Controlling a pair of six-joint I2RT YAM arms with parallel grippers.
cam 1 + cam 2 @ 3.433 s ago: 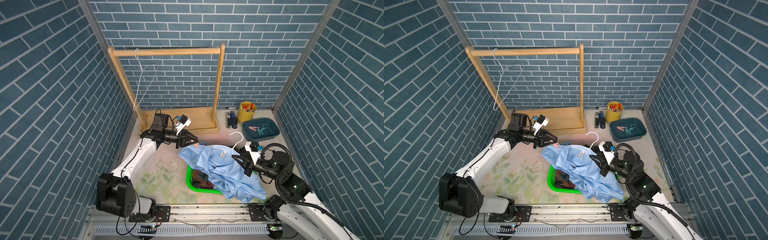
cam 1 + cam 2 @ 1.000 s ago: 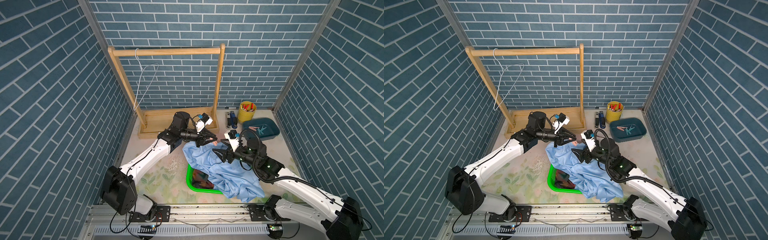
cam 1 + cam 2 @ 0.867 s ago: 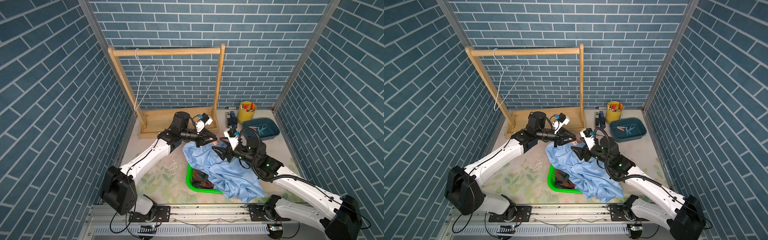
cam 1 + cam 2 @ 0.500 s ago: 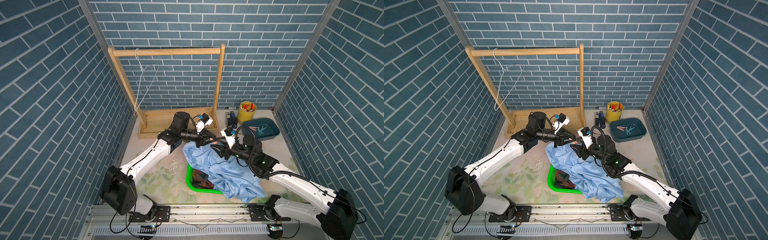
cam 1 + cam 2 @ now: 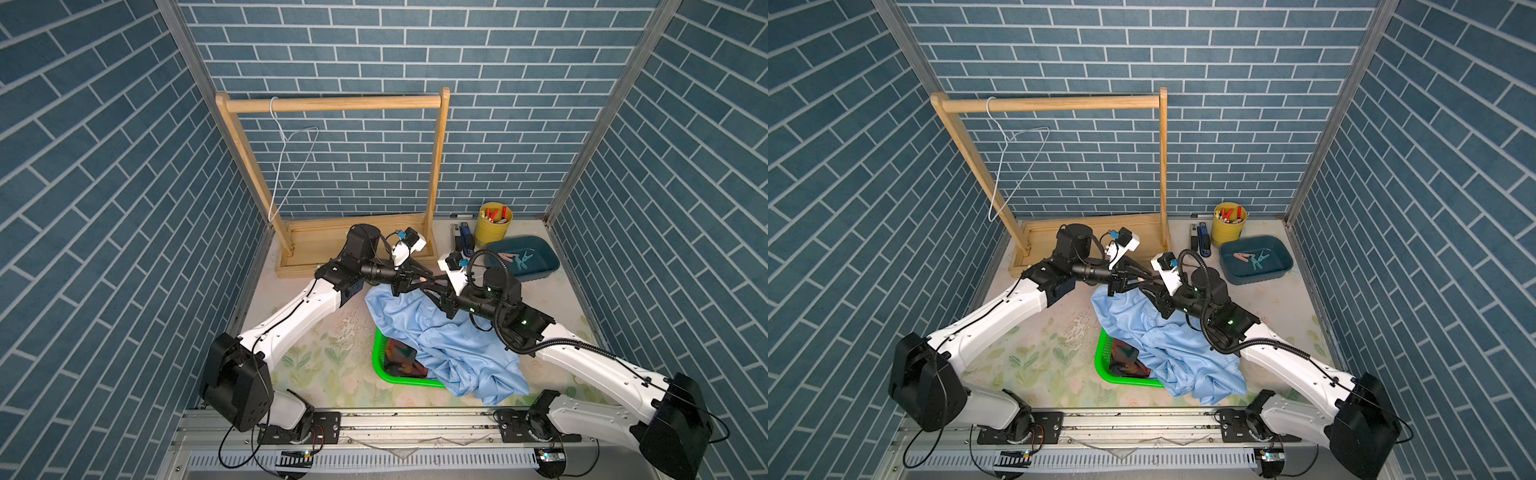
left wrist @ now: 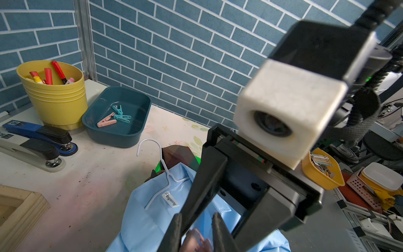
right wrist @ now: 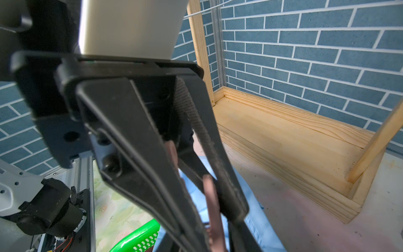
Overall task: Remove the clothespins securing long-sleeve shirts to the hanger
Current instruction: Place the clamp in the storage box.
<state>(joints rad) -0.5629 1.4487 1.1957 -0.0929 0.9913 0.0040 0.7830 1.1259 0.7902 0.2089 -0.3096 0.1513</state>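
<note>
The left gripper (image 5: 426, 279) was pinched narrowly on a salmon pink clothespin (image 6: 196, 238) at the pale blue shirt's (image 5: 436, 345) far edge; the right gripper (image 5: 434, 291) crowded it, partly open and closing

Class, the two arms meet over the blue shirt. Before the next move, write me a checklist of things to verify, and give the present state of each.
1. Left hand grips the salmon clothespin: ok, the pin sits in its grip.
2. Right hand has closed on that pin: not yet, it is still closing.
3. Pin is clear of the pale blue shirt: cannot tell.
4. Teal tray has room: ok, three pins lie in it with bare floor beside them.
5. White hanger carries no pin on its visible part: ok.
</note>
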